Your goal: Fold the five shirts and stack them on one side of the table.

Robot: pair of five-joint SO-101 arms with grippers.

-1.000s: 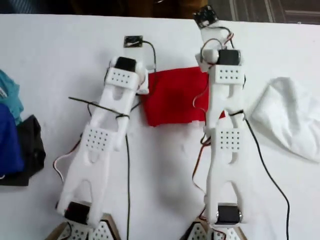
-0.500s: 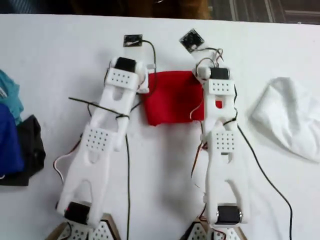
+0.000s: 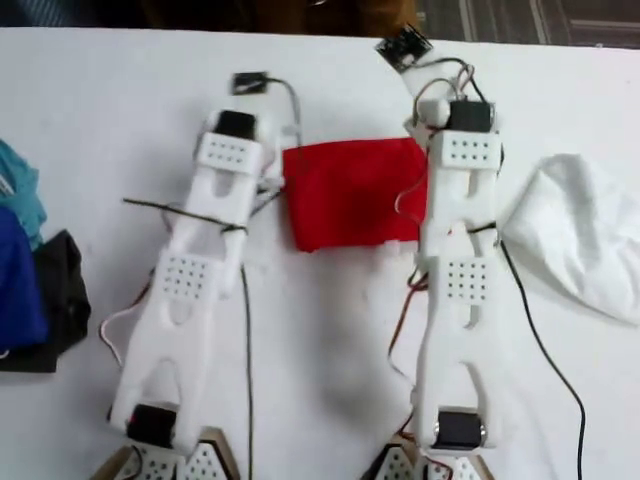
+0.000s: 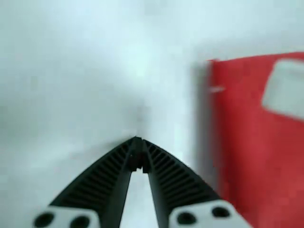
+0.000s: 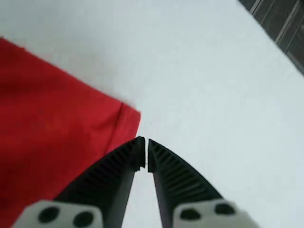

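A: Your folded red cloth shirt [image 3: 350, 195] lies flat in the middle of the white table [image 3: 330, 330], between your two arms. Its slightly longer side runs left to right.

B: Both claws are pressed together and hold nothing. Your left gripper [image 4: 137, 164] has its tips touching over bare table, just off the shirt's left edge, with a strip of table between tip and hem.

A: Your right gripper [image 5: 142, 153] is the nearer one. Its closed tips sit just beside the shirt's far right corner.

B: So the shirt lies inward from each claw: to the right of your left one, to the left of your right one. For any pinch you would have to spread the fingers first.

A: To my eye the fold looks finished, and carrying it to a stack is likely your next job. The heap of blue, teal and black shirts [image 3: 20, 270] sits at the left edge, well apart from the red one. The crumpled white shirt [image 3: 575, 235] lies to the right, near your right arm.

B: If the stack goes left, your left arm is on the proper side. But you would be gripping the short left edge, with the long axis trailing behind, so mind the fold opening.
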